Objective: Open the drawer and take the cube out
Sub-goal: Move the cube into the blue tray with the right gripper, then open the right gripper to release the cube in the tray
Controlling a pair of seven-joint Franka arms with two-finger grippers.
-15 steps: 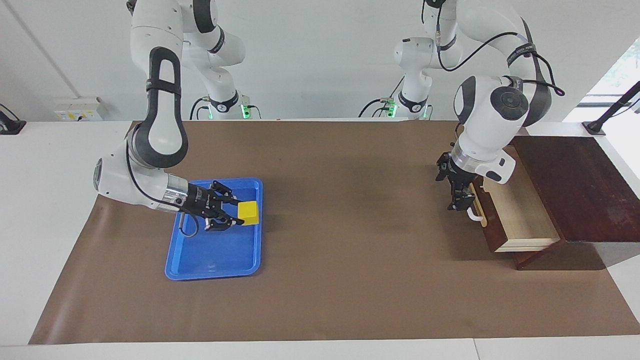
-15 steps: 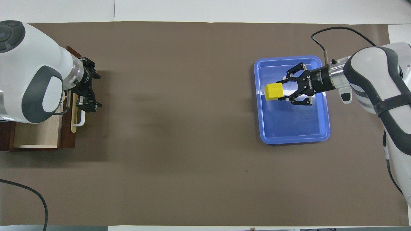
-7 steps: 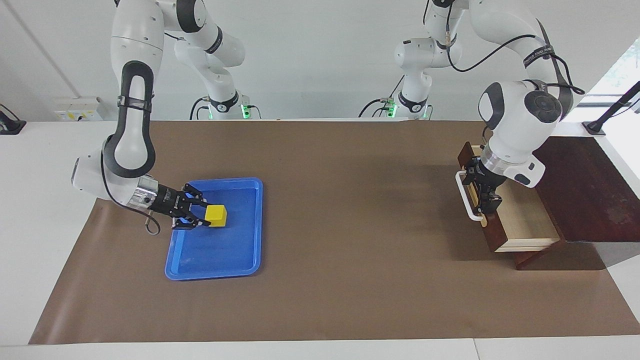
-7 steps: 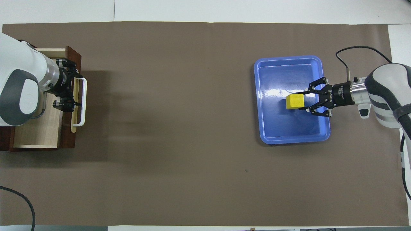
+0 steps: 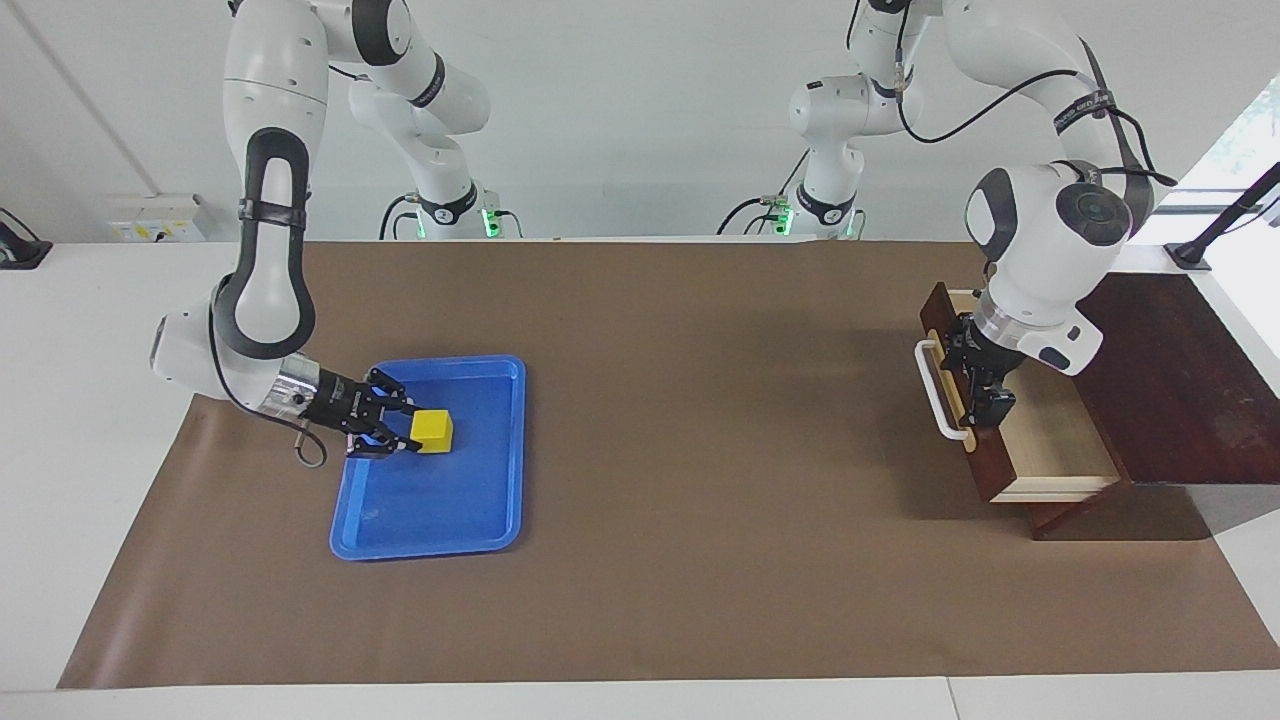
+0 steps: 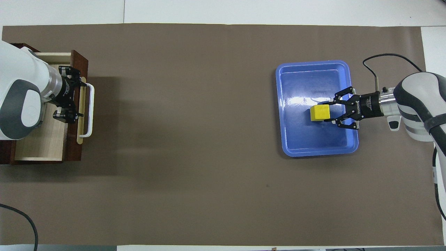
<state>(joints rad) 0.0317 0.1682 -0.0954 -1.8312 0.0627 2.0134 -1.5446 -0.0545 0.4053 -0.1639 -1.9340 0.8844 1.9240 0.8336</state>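
Observation:
The yellow cube [image 5: 433, 430] [image 6: 320, 113] rests on the floor of the blue tray [image 5: 425, 546] [image 6: 317, 153]. My right gripper [image 5: 403, 431] [image 6: 329, 112] lies low and slanting down over the tray, and its fingertips are shut on the cube's sides. The drawer [image 5: 1050, 440] [image 6: 38, 143] stands pulled out of the dark wooden box [image 5: 1170, 370], its pale inside bare. Its white handle [image 5: 930, 395] [image 6: 91, 109] faces the table's middle. My left gripper [image 5: 975, 385] [image 6: 71, 94] is open and empty, pointing down at the drawer's front panel, by the handle.
Brown paper [image 5: 700, 450] covers the table between the tray at the right arm's end and the wooden box at the left arm's end. A black cable [image 6: 21, 212] lies at the near corner by the left arm.
My right gripper carried the cube from above the tray's edge down onto the tray floor. My left gripper moved in toward the drawer's front panel, by the handle.

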